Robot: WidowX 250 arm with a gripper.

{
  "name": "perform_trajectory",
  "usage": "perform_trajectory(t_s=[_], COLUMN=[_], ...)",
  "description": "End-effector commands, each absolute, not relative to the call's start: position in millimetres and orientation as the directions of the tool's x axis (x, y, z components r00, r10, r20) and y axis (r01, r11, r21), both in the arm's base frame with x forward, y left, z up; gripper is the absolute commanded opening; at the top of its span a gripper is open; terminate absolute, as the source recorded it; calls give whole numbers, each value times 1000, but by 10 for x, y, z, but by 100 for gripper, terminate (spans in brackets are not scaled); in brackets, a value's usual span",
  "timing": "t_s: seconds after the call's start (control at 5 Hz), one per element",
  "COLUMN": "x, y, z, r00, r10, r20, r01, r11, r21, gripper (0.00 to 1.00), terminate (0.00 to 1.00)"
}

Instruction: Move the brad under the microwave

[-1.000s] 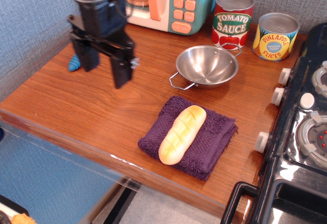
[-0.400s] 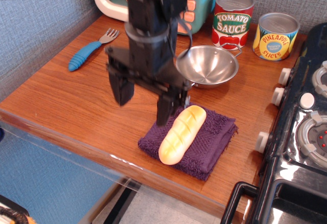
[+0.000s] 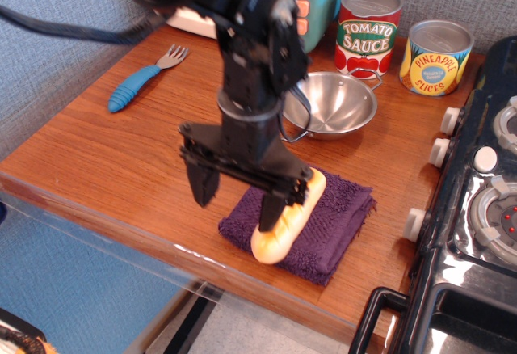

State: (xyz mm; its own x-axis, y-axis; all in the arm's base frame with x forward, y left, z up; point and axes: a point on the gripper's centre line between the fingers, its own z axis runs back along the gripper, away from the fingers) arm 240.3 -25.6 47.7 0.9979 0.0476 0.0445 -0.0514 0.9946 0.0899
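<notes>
The yellow-golden toy bread loaf [image 3: 284, 226] lies diagonally on a purple cloth [image 3: 339, 215] near the table's front edge. My gripper [image 3: 236, 202] is open and low over the loaf's left side. Its right finger [image 3: 271, 211] stands in front of the loaf and hides its middle; its left finger [image 3: 202, 188] is over bare wood left of the cloth. I cannot tell whether a finger touches the loaf. The teal microwave [image 3: 320, 6] stands at the back, mostly hidden behind my arm.
A steel bowl [image 3: 339, 105] sits behind the cloth. A tomato sauce can [image 3: 367, 32] and a pineapple can [image 3: 436, 56] stand at the back right. A blue-handled fork [image 3: 144, 79] lies at the left. A toy stove [image 3: 485, 208] borders the right side.
My gripper has moved from the back left, near the fork, forward, right and down to the loaf. It stays open. The loaf and cloth have not moved.
</notes>
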Motion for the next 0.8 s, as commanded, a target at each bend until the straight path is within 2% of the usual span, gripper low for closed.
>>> perform_trajectory(t_s=[0.0, 0.2, 0.6], x=[2410, 2429, 2503], y=[-504, -536, -477], z=[560, 528, 313], r00=[994, 994, 994], r10=[58, 68, 83], r20=[89, 91, 64], r01=[-62, -73, -89], r11=[997, 996, 991], r21=[49, 53, 100], gripper=[100, 100, 100], terminate=[0, 0, 0])
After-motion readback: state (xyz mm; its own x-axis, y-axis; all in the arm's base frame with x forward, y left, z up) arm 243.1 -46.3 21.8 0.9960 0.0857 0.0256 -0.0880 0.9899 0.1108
